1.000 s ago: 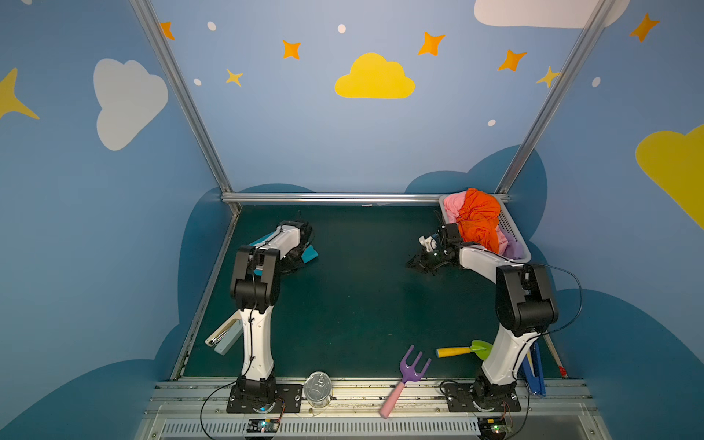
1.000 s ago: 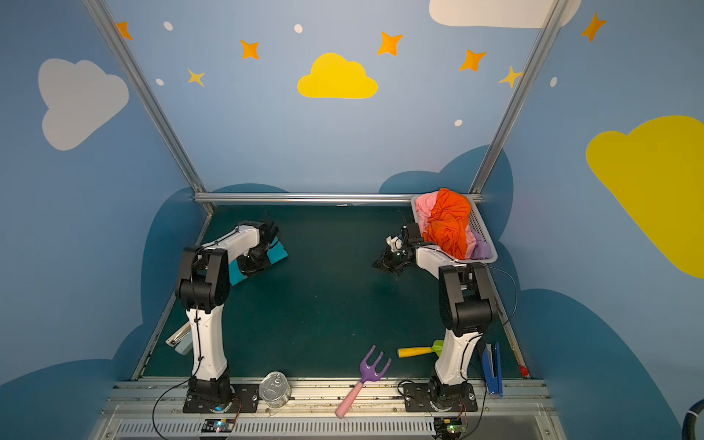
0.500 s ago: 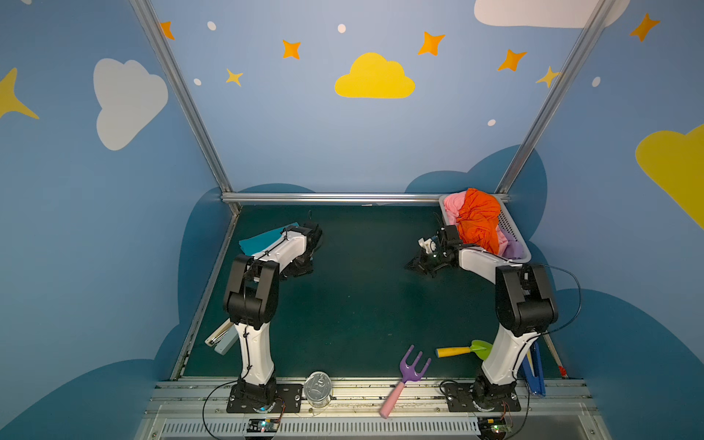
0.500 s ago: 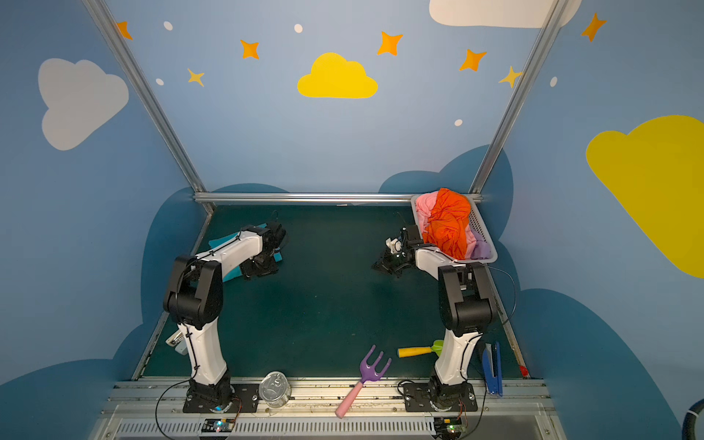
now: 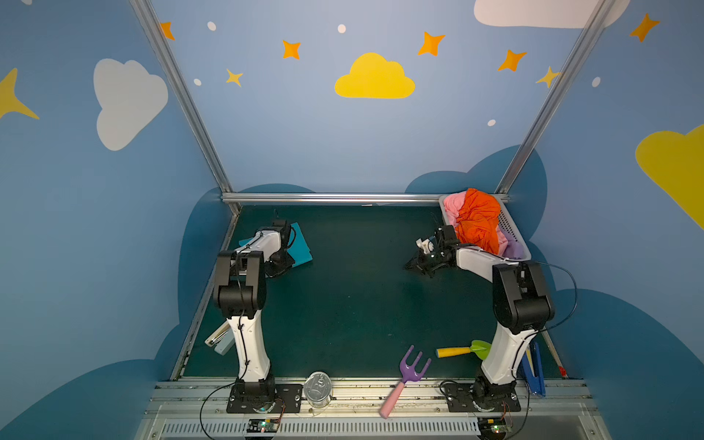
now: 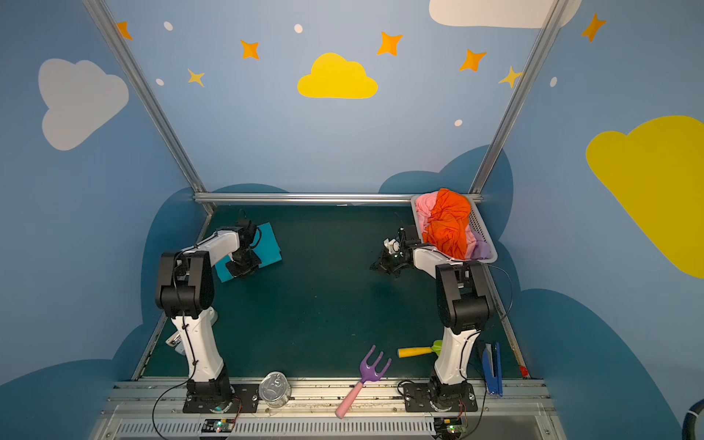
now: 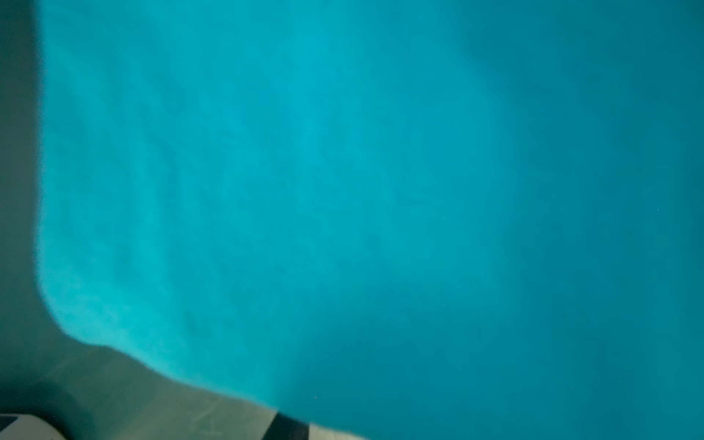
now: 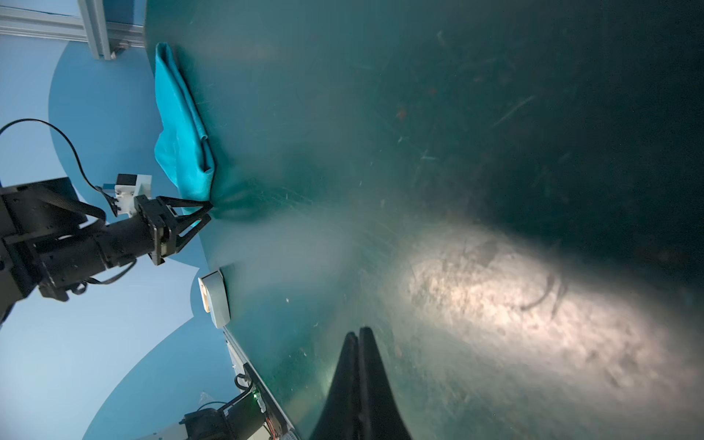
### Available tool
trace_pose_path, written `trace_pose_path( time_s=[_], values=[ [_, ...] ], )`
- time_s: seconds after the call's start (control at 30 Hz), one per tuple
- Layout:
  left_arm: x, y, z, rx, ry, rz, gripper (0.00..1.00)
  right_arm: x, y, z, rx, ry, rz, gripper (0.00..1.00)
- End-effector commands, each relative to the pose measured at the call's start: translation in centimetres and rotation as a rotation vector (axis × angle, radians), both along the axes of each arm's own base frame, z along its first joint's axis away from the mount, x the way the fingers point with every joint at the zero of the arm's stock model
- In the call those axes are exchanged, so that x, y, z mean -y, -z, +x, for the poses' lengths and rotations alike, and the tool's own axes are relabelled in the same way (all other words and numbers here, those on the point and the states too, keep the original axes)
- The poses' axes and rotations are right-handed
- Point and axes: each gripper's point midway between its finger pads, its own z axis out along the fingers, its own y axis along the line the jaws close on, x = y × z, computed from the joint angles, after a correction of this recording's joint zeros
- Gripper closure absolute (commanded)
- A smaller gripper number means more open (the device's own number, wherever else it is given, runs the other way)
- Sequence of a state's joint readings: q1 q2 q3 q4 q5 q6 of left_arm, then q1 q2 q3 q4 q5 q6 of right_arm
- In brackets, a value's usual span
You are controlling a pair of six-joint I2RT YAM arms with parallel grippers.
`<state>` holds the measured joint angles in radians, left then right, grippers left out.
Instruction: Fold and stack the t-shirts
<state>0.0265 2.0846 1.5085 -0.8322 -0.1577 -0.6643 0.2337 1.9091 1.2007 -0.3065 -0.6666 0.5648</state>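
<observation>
Now, writing: a mark shows on the lid of the can [image 5: 319, 388], at the bottom edge of both top views, too small to read.
Teal shirt: folded into a flat rectangle [image 5: 299, 247] [image 6: 268, 244], plain side up, on the green table [image 5: 362, 304] left of middle in both top views; partly under the left arm.
Teal shirt, close: it fills the left wrist view [image 7: 343, 190] as smooth, blurred cloth with one rounded corner; the right wrist view shows its layered folded edge [image 8: 183, 144].
Other shirts: orange [image 5: 478, 221] [image 6: 447, 224] crumpled on top, pink [image 5: 453, 204] behind it, lilac [image 5: 514, 249] below it.
Their place: heaped in the white slotted basket [image 5: 512, 224] [image 6: 482, 228], right of middle in both top views.
Left gripper: low at the teal shirt's near corner [image 5: 280, 266] [image 6: 244, 266] [image 8: 210, 211]; fingertips close together, and I cannot tell whether they pinch cloth.
Right gripper: clenched and empty [image 8: 358, 335], tips down near the bare table beside the basket [image 5: 415, 264] [image 6: 381, 266].
Clutter: purple rake [image 5: 409, 371] and yellow-handled trowel [image 5: 461, 350], lower right.
</observation>
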Motion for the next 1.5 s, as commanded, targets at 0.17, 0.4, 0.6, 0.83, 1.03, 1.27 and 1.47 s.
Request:
trace_pose_path(
  time_s=[0.17, 0.4, 0.6, 0.83, 1.03, 1.27, 1.47],
  values=[
    [-3.7, 2.1, 5.2, -0.020, -0.031, -0.012, 0.58, -0.7, 1.0, 1.1, -0.011, 0.000, 0.012, 1.00],
    [-6.9, 1.8, 7.7, -0.005, -0.088, 0.013, 0.53, -0.9, 2.1, 1.7, -0.035, 0.000, 0.010, 1.00],
    [-10.2, 1.3, 8.0, -0.014, -0.141, 0.074, 0.50, -1.3, 2.3, 2.2, -0.038, 0.000, 0.015, 1.00],
    [-13.2, -0.1, 7.4, -0.018, -0.195, 0.164, 0.46, -1.3, 2.0, 2.2, -0.035, -0.002, 0.011, 1.00],
    [-11.5, -3.2, 7.0, 0.044, -0.191, 0.143, 0.49, -0.9, 0.7, 1.6, -0.006, -0.005, -0.010, 1.00],
    [-8.2, -12.1, 1.3, 0.306, -0.230, 0.174, 0.42, 1.6, -3.2, -0.9, 0.095, 0.004, -0.132, 1.00],
    [-6.0, -17.8, -6.6, 0.512, -0.225, 0.224, 0.28, 4.9, -7.3, -3.6, 0.216, 0.052, -0.259, 1.00]
  ],
)
